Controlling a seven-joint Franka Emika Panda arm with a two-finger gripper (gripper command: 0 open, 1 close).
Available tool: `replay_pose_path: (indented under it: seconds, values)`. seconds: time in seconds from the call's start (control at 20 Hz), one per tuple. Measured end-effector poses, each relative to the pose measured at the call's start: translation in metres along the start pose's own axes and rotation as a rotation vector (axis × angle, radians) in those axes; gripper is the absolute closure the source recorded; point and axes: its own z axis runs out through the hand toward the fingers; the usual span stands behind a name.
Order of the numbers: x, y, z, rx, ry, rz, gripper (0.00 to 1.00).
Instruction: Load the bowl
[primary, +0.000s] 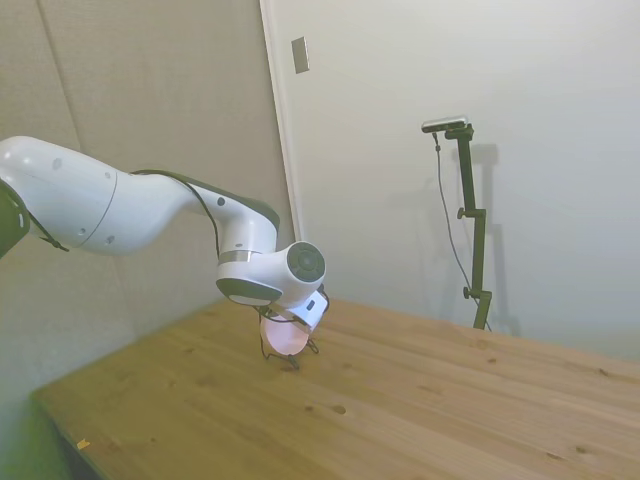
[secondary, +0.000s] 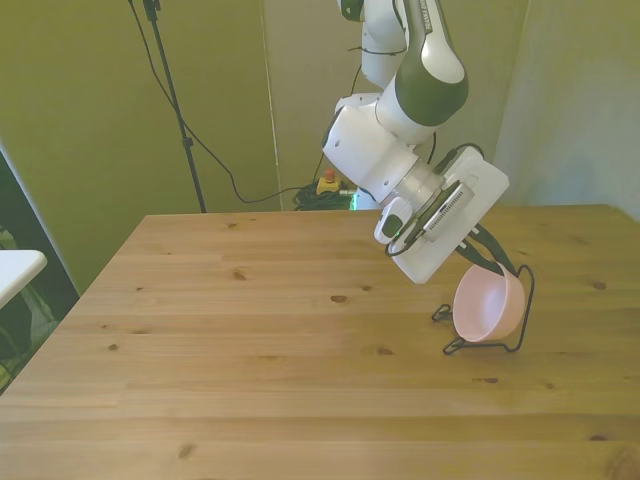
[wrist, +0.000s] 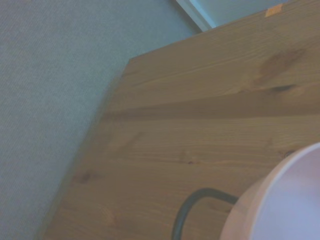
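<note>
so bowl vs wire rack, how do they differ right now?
The bowl is pale pink, solid and smooth; the wire rack is thin dark bent wire, mostly open space. The bowl stands tipped on edge, its opening toward the front view's left, while the wire rack sits with its feet on the wooden table. The bowl is round; the wire rack forms upright loops around it. Both sit at the same spot, under the gripper.

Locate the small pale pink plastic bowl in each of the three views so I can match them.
Side view: small pale pink plastic bowl stands on edge under the arm's wrist, centre-left.
Front view: bowl tilted on edge in the thin dark wire rack, at the front view's right, just below the hand.
Wrist view: its rim fills one corner.
Shared landmark: the wire rack touching the bowl.
</note>
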Motion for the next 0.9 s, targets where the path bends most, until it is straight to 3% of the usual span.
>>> replay_pose_path:
  seconds: [0.55,0.9]
  values:
    - [-0.003,-0.004,-0.004,-0.003,0.002,-0.004,0.0]
    - [-0.02,-0.031,-0.045,-0.072,0.072,0.019,0.0]
